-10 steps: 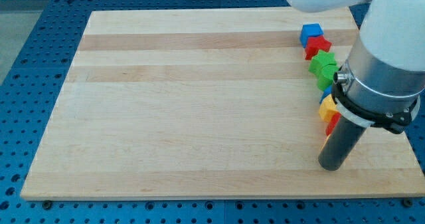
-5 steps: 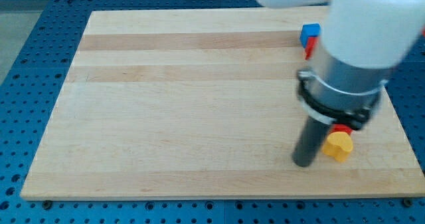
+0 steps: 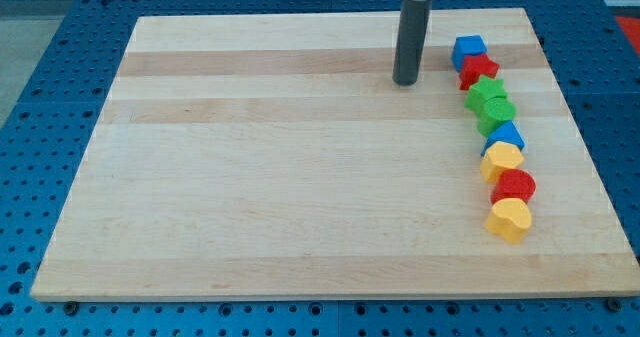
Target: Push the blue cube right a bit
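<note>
Camera view: tip (image 3: 405, 81) relocated from desk (image 3: 300, 177) bottom-right to just left of blue cube (image 3: 467, 51), not touching. No jaws on end effector. Positioned for rightward push.

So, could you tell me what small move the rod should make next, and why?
Probably slide my tip toward the view's right and slightly up until it meets the blue cube. The tip stands apart from the cube, on its left and a little lower, with bare board between them.
</note>
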